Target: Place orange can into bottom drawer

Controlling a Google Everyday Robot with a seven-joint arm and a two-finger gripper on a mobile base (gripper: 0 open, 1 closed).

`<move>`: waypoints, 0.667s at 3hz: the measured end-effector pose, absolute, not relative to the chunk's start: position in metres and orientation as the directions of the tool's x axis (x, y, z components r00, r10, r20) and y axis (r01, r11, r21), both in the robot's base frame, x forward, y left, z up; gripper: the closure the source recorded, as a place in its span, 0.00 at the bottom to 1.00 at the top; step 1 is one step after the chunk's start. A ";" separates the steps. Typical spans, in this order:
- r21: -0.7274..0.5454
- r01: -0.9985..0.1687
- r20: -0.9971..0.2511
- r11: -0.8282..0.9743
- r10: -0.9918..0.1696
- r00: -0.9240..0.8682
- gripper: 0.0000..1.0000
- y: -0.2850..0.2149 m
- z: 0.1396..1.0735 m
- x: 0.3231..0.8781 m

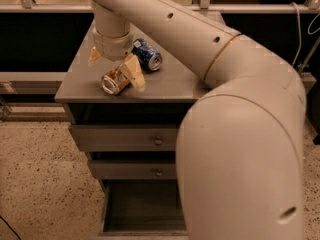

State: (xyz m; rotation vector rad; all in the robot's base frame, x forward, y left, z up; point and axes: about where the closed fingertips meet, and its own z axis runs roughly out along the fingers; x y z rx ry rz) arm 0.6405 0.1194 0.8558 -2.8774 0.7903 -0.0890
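The orange can (115,82) is seen lying on its side on the grey table (172,81), near the front left edge, with its silver end turned toward the camera and to the left. It is not in any drawer.

The gripper (116,75) is positioned directly over the orange can, pointing down from above. The jaws are spread apart. One tan finger (94,57) is seen up and left of the can, clear of it. The other finger (135,74) is laid along the can's right side and overlaps it in the view; whether it actually touches the can cannot be told. Nothing is pinched and the can is not lifted.

A blue can (148,54) is also lying on its side on the table, just behind and to the right of the orange can and near the right finger.

Below the tabletop, a top drawer (120,138) and a middle drawer (127,170) are stacked, each fitted with a small round knob. The bottom drawer (142,209) is pulled out under them, and its dark interior is exposed.

The robot arm (240,134) is seen as a thick cream tube running from the lower right up to the gripper; the right part of the table and drawers is hidden by it. A speckled floor (40,184) is visible at left.
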 end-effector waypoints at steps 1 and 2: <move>-0.135 -0.504 0.023 -0.853 -0.511 0.859 0.19 0.122 0.842 0.654; -0.142 -0.509 0.013 -0.849 -0.516 0.857 0.43 0.122 0.844 0.651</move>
